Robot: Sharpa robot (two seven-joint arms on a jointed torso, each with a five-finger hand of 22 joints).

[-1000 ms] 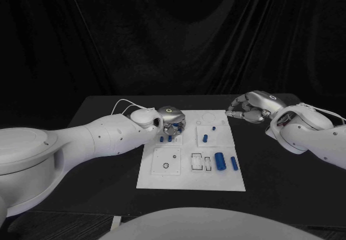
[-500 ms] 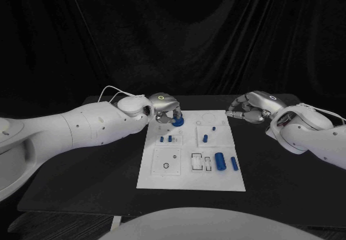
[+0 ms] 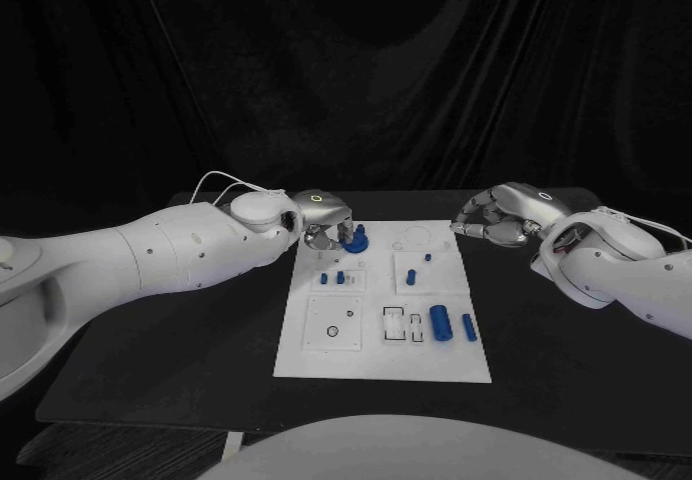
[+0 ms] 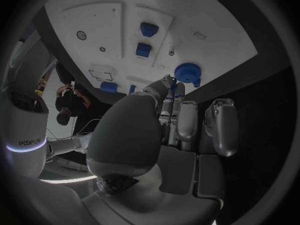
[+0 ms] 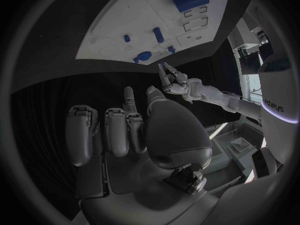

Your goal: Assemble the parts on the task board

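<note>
The white task board point(image 3: 378, 358) lies mid-table. My left hand point(image 3: 326, 213) reaches over its far left corner and has its fingertips beside a blue gear wheel point(image 3: 358, 239) that stands on the board. In the left wrist view the fingertips point(image 4: 168, 81) meet the gear wheel point(image 4: 186, 72) at its edge. Two small blue pieces point(image 3: 333, 278) sit in the left square recess, and a blue peg point(image 3: 411, 276) in the one beside it. My right hand point(image 3: 498, 216) hovers off the board's far right corner, holding nothing, fingers curled nearly shut.
A thick blue cylinder point(image 3: 440, 322) and a thinner one point(image 3: 469, 326) lie near the board's right edge, beside rectangular slots point(image 3: 395, 324). A panel with small holes point(image 3: 333, 323) is at the front left. Bare black table point(image 3: 188, 350) surrounds the board.
My left hand has moved from over the small pieces to the board's far left corner. The right hand has stayed put.
</note>
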